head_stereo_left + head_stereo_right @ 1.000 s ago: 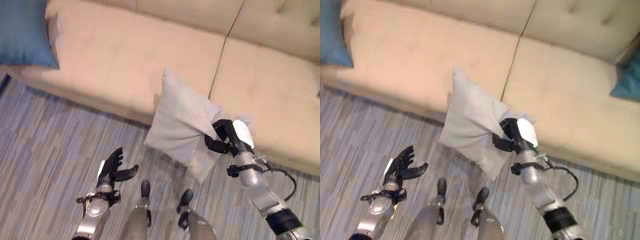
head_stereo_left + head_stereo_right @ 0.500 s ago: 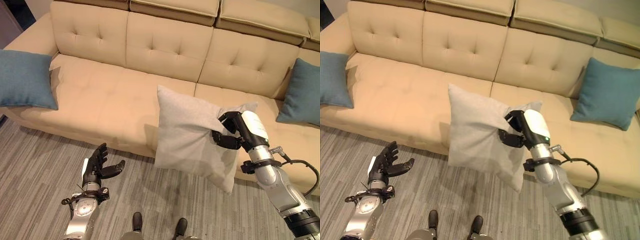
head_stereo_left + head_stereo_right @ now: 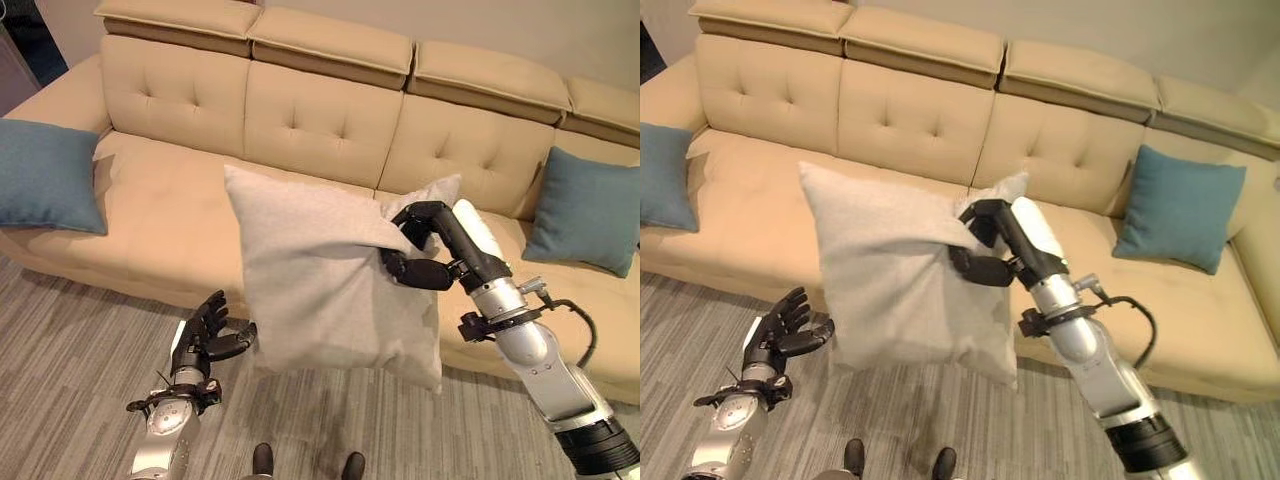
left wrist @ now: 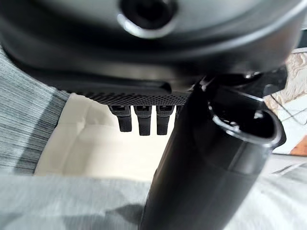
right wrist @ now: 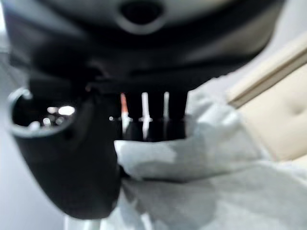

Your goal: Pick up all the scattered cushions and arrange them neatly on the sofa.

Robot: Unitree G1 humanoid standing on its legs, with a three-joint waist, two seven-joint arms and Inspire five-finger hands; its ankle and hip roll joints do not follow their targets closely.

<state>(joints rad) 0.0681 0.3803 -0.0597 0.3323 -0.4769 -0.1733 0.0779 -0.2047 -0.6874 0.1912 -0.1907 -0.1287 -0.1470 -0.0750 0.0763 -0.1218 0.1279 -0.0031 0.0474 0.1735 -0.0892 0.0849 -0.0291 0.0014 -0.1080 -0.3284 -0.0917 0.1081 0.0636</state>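
Note:
A light grey cushion (image 3: 320, 280) hangs in the air in front of the beige sofa (image 3: 180, 210), over its front edge. My right hand (image 3: 425, 250) is shut on the cushion's upper right corner, fingers and thumb pinching the cloth (image 5: 201, 158). My left hand (image 3: 205, 335) is low at the left, open, its fingertips close to the cushion's lower left edge; I cannot tell if they touch. A blue cushion (image 3: 45, 175) leans at the sofa's left end. Another blue cushion (image 3: 585, 210) stands at the right end.
The sofa's seat (image 3: 740, 215) is bare between the two blue cushions. Grey striped carpet (image 3: 70, 340) lies in front of the sofa.
My right hand has lifted the grey cushion and swung it left and up over the sofa's front. The camera has tilted up, showing more of the backrest. The left hand stays low.

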